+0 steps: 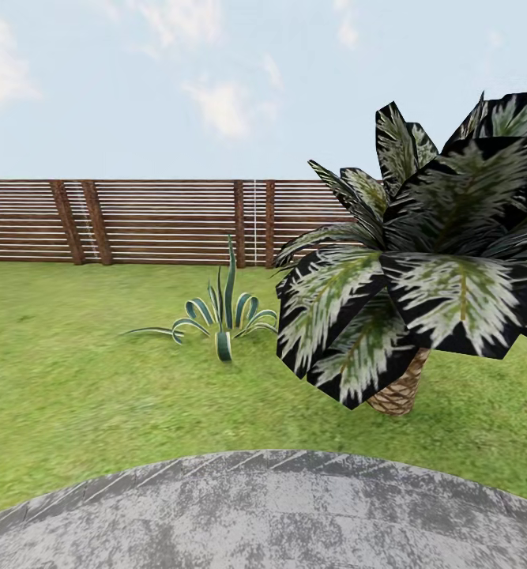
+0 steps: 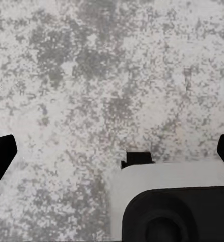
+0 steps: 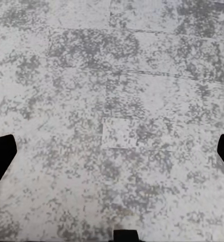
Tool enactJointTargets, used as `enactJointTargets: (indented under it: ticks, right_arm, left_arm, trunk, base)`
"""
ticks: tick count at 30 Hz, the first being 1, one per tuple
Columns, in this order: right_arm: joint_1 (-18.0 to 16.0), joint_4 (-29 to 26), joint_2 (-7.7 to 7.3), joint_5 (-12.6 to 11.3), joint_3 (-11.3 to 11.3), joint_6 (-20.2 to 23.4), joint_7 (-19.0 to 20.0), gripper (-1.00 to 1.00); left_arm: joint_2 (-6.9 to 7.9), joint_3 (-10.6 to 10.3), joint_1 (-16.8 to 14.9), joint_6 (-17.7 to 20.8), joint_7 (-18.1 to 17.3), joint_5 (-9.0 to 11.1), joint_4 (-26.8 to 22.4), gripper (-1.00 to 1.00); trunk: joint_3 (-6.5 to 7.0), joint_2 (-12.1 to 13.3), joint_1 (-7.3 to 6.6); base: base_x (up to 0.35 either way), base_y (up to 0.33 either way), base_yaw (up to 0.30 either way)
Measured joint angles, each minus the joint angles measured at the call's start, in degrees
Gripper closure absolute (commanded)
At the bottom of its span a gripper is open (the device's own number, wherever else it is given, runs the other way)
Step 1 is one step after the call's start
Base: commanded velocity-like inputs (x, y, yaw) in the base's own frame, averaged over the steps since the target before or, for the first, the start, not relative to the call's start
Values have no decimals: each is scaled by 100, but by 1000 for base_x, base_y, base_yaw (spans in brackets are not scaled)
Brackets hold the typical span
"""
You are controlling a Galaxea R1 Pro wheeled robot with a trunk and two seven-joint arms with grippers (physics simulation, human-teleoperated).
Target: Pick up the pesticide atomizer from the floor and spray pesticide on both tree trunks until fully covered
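Wide green lawn [image 1: 73, 379] up to a slatted fence [image 1: 152, 221], grey paving [image 1: 263, 514] cut off below. Short palm [image 1: 421, 308] hiding its own trunk mostly. Left tool [image 2: 112, 151] and right tool [image 3: 112, 151] spread open, empty, over mottled slabs.

— How's the light?
— Bright, flat daylight; the lawn [image 1: 73, 379] carries hardly any shadow, even under the palm [image 1: 421, 269].
— Sharpness?
— Soft. Palm fronds look blocky, fence [image 1: 152, 221] slats shimmer, and the paving [image 3: 112, 101] is grainy in both wrist views.
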Motion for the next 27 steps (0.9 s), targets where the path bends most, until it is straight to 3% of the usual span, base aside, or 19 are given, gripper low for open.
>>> enactJointTargets:
  ticks: [5,7,8,12,19,27]
  right_arm:
    - [-42,-177,-46,-3,-6,-529,1,-100]
    - [-277,-226,-291,-15,-21,-720,1,-100]
    - [-288,-222,-318,-11,-20,-727,2,-100]
    - [-301,-211,-390,-16,-23,-735,2,-100]
    - [-304,-208,-413,-11,-16,-738,2,-100]
    - [-305,-206,-406,-13,-15,-738,2,-100]
  left_arm:
    - [67,-6,-68,-39,-2,14,-617,-100]
    - [41,-1,-337,-7,-7,24,-1372,-100]
    - [39,1,-384,4,4,24,-1439,-100]
    - [51,29,-565,0,-17,86,-1491,-100]
    - [77,54,-549,-39,-52,191,-1543,-100]
    - [107,67,-549,-26,-54,219,-1522,-100]
  trunk:
    - [0,0,0]
    - [1,0,0]
    - [0,0,0]
    - [0,0,0]
    - [-1,0,0]
    - [-1,0,-2]
  base:
    - [0,0,0]
    - [0,0,0]
    - [0,0,0]
    - [0,0,0]
    - [1,3,0]
    - [129,285,0]
